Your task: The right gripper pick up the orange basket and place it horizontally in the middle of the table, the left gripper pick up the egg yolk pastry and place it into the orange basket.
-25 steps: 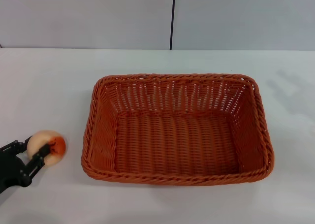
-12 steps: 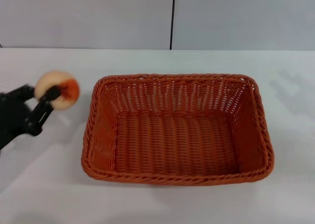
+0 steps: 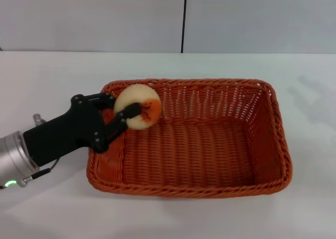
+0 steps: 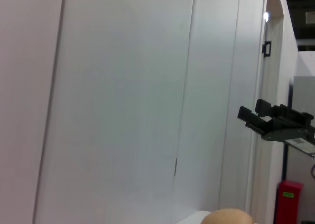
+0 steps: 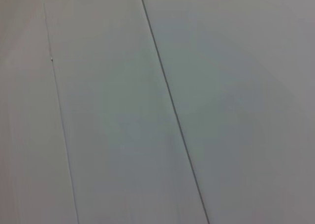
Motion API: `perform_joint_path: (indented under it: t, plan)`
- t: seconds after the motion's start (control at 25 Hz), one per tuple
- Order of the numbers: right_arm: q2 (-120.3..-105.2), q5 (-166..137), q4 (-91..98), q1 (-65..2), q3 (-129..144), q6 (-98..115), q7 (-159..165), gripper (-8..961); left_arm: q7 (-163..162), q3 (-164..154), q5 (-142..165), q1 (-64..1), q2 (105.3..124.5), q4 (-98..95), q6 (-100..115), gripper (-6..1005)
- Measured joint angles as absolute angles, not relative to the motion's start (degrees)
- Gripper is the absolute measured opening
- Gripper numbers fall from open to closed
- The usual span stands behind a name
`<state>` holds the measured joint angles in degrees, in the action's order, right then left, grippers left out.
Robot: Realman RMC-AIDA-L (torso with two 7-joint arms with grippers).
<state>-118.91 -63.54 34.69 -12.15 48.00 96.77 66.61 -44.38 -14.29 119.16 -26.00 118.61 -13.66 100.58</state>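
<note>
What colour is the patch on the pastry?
Orange-red, on a cream pastry; clearest in the head view.

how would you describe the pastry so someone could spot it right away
Start at the big orange basket in the middle of the white table. Over its left end, the left tool holds the pastry, the only small round cream thing there, with an orange-red patch.
</note>
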Motion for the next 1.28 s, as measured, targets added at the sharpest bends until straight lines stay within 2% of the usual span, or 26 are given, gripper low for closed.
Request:
perform_joint_path:
  t: [0.12,0.32,0.4,0.6,0.68,0.72,0.84,0.92,1.04,1.28]
  plan:
    - [-118.85,-63.6,34.4,-12.2,47.8,96.8,66.4,579,-44.2,-14.1,118.9,-26.1,118.6,-12.8,99.7,167]
    - [-118.81,-63.6,34.2,-12.2,47.8,96.6,65.3,587,-44.1,-12.5,118.6,-25.1,118.4,-12.8,99.5,320]
    - [-118.77,-63.7,34.2,-11.9,47.3,96.4,65.0,590,-44.0,-11.7,118.6,-24.7,118.38,-12.9,99.4,555]
    - [-118.81,-63.7,32.7,-10.7,42.8,96.3,62.8,597,-43.6,-4.6,118.6,-21.5,118.16,-13.7,98.9,796]
    - [-118.77,-63.7,30.4,-10.3,39.3,96.5,59.7,600,-43.6,-4.6,118.6,-21.5,118.16,-13.7,98.9,800]
    - [-118.75,-63.6,28.3,-9.7,36.1,96.7,55.3,601,-41.8,2.4,118.5,-18.7,118.11,-14.1,98.8,802]
    - [-118.84,-63.5,26.0,-9.3,33.3,96.8,50.8,606,-41.8,2.4,118.5,-18.7,118.11,-14.1,98.8,807]
    - [-118.74,-63.4,20.2,-9.7,27.4,96.7,45.0,609,-34.4,23.1,118.4,-11.2,118.03,-12.7,99.2,811]
    - [-118.65,-63.4,16.3,-10.5,23.7,96.2,41.1,613,-33.4,26.6,118.4,-9.9,118.06,-12.0,99.3,816]
    - [-118.74,-63.8,12.5,-12.3,22.3,95.3,35.9,711,-30.6,31.3,118.4,-7.2,118.16,-9.1,99.7,813]
